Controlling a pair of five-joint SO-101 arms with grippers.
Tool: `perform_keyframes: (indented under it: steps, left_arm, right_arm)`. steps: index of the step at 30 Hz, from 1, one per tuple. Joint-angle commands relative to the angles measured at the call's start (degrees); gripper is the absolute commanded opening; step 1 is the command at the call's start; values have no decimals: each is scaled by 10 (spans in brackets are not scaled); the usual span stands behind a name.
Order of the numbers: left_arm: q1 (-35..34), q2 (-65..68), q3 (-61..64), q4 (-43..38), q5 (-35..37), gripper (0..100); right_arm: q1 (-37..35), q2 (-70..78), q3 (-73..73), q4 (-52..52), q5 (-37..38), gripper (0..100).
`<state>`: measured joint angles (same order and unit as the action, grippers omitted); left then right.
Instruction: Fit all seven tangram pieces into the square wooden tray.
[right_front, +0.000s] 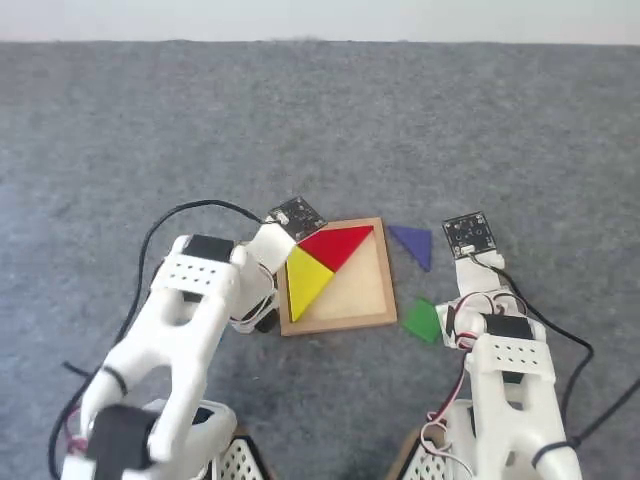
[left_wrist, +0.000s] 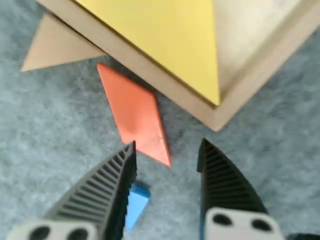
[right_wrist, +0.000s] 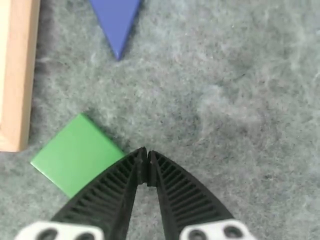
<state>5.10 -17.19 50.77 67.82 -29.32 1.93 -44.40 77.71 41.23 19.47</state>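
The square wooden tray (right_front: 365, 290) holds a red triangle (right_front: 335, 245) and a yellow triangle (right_front: 305, 280). In the left wrist view my left gripper (left_wrist: 167, 150) is open just off the tray's corner (left_wrist: 220, 112), its fingertips on either side of the tip of an orange parallelogram (left_wrist: 134, 112) lying on the carpet. A small light-blue piece (left_wrist: 136, 200) lies under one finger, and a tan triangle (left_wrist: 52, 47) pokes out beside the tray. My right gripper (right_wrist: 145, 155) is shut and empty, beside a green square (right_wrist: 75, 155). A dark blue triangle (right_wrist: 116, 17) lies farther off.
Grey carpet covers the whole table. The green square (right_front: 423, 320) and the blue triangle (right_front: 413, 243) lie right of the tray. Black cables trail from both arm bases near the front edge. The far half of the carpet is open room.
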Motion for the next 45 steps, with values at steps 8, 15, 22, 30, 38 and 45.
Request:
perform_keyframes:
  steps: [8, 15, 22, 30, 38, 45]
  left_arm:
    - [-25, 69, -20, -65, -19, 196]
    - [-69, 140, -58, -91, -19, 196]
    - [-143, 151, -153, -36, -52, 195]
    - [-124, 23, -167, 40, -77, 195]
    - [-70, 46, -95, -45, -76, 195]
    - [-74, 167, -102, -103, -77, 195]
  right_arm:
    - [-3, -15, -4, -8, 4, 8]
    - [-3, -15, -4, -8, 4, 8]
    - [-3, -15, -4, -8, 6, 8]
    - [-3, -15, -4, -8, 6, 8]
    - [-3, -15, -4, -8, 6, 8]
    - [-3, -15, -4, -8, 7, 8]
